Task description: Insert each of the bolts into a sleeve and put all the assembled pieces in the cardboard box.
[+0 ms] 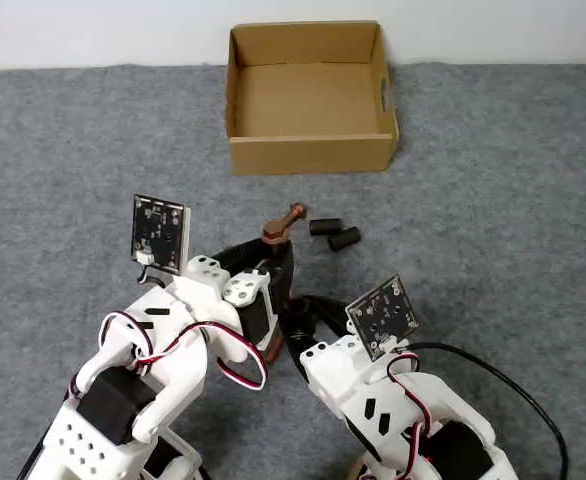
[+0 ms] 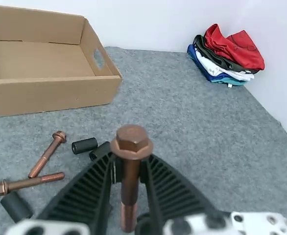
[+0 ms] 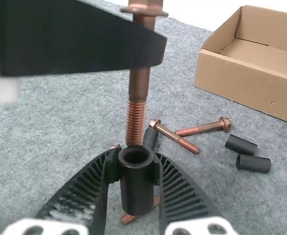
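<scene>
The left arm and the right arm are sitting side by side at the near edge of a grey tabletop. The left jaws are clamping a copper bolt around its shank just under the hexagonal head, holding it upright with the threaded end pointing down. The right jaws are gripping a short black sleeve by its sides, with its open end facing up. In the right wrist view the bolt's threaded tip is hanging just above the sleeve's mouth, roughly in line with it and not yet inside.

Loose bolts and loose sleeves are lying in the middle of the tabletop, between the arms and the open cardboard box, which is sitting at the middle of the far edge.

Several things are looking risky from here. If the tip is sitting slightly off centre, the threads are likely to catch on the sleeve's rim. Pressing down then could tilt the sleeve in its grip or push it out onto the loose pieces below. The bolt is being held at only one narrow band, so a sideways push at the tip could swing it or make it slide up through the left jaws. The two sets of jaws are also working very close together, so a small correction by either arm could knock them into each other.
</scene>
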`<state>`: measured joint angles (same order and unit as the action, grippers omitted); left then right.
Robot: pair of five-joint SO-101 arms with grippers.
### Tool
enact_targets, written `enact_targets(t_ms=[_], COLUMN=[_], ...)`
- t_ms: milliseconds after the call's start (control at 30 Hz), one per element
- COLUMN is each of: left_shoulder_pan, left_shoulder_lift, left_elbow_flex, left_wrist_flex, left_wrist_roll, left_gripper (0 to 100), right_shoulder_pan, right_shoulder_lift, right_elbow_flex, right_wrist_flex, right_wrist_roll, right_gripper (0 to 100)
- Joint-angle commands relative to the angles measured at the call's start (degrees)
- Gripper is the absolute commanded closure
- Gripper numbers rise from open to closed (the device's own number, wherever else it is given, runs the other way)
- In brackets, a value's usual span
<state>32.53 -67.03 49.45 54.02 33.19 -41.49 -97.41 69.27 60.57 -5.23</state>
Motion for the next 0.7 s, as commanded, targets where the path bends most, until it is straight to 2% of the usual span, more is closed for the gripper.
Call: enact_targets(t_ms=[0,200,400,667], left_shoulder_pan=[0.53,0.53,0.62,4.13], left_shoulder_lift=[-0.79,-0.88,-0.88,-0.88], left_elbow_flex=[-3.30,-3.82,-6.02,-5.85], left_wrist_flex=[-0.62,-4.04,-4.04,0.53], left_wrist_roll=[0.88,0.88,0.97,0.97], left_gripper=[100,100,100,100], right_shoulder_pan=[0.04,0.04,0.04,0.04], right_shoulder_lift=[-0.22,-0.22,-0.22,-0.22], right_elbow_flex=[-0.88,-0.62,-0.62,-0.62], right_wrist_flex=[-1.54,-1.54,-1.45,-1.54], right_wrist_roll=[0.53,0.53,0.53,0.62], right_gripper=[99.0,99.0,99.0,99.0])
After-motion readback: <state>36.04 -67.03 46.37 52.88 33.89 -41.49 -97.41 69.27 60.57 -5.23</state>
